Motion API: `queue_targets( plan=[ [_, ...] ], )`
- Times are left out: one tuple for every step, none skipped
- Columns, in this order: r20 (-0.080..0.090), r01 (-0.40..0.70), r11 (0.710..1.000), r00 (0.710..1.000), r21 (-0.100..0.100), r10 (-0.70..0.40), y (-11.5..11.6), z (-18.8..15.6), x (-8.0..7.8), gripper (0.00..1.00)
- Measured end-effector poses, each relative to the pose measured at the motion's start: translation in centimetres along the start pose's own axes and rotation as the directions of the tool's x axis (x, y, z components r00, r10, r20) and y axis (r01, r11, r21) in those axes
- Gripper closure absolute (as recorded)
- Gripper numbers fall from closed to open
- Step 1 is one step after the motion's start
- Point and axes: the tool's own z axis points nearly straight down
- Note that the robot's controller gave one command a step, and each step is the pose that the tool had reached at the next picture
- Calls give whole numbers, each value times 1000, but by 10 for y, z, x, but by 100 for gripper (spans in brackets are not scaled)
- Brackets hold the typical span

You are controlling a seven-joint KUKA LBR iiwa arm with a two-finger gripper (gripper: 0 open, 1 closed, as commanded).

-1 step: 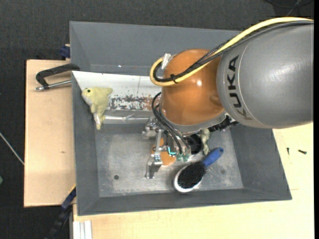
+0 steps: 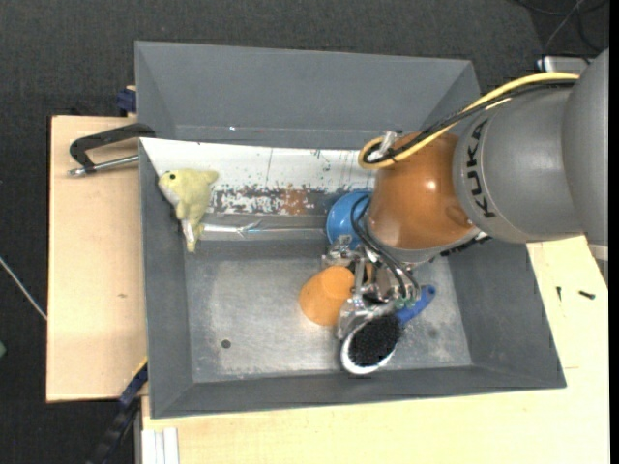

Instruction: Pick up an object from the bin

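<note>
Brush (image 2: 370, 344), black with a white rim, lies against the bin's (image 2: 290, 95) lower wall, right of centre, directly under the gripper (image 2: 375, 296). The arm (image 2: 542, 172) enters over the bin's right edge. Whether the gripper is open or closed, or has hold of anything, cannot be told. A yellow plush toy (image 2: 189, 199) lies in the upper left corner. An orange cup (image 2: 324, 298) sits just left of the gripper. A blue cup (image 2: 341, 217) sits above it.

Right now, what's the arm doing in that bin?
Gripper low between orange cup and black brush. Hold unconfirmed. Blue object behind, yellow plush far off.
</note>
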Motion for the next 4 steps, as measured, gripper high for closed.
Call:
queue_targets(
  plan=[
    [-1, 326, 946, 946, 1, -326, 16, -32, -12, 0],
    [-1, 481, 877, 877, 1, -481, 11, -49, -30, 0],
    [4, 388, 922, 922, 0, -388, 2, -3, -15, 0],
    [7, 585, 811, 811, 5, -585, 7, -4, 2, 0]
  ],
)
